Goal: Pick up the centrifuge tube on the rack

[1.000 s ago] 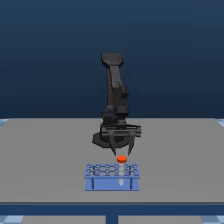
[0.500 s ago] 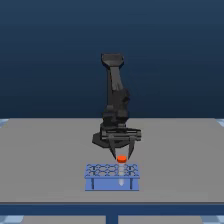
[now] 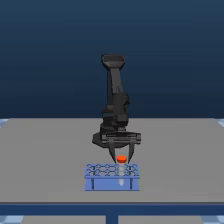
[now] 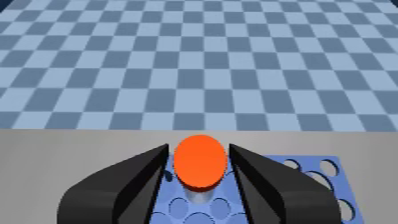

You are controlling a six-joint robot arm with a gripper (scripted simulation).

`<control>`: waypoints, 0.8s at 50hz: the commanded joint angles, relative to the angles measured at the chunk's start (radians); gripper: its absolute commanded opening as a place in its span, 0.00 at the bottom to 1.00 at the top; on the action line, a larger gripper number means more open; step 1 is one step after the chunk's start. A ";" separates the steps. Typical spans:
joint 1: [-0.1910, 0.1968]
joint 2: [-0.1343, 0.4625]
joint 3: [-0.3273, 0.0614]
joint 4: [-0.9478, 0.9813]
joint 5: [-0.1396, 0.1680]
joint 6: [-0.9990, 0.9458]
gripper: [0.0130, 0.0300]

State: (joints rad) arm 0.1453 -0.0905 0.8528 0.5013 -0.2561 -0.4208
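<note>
The claw [image 3: 121,156] sat spread around the centrifuge tube [image 3: 121,160], not yet clamped, 1 dark finger on each side of the cap; the tube stood upright in the rack [image 3: 112,183] on the grey bench [image 3: 45,160]; best bet was squeezing gently, then lifting straight up; the orange-red cap looked smooth and round, the rack blue, boxy, full of holes.
</note>
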 commanded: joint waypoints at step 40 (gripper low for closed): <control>0.000 0.002 0.001 -0.007 -0.011 0.015 0.00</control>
State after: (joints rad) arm 0.1447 -0.0876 0.8545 0.4927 -0.2679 -0.4050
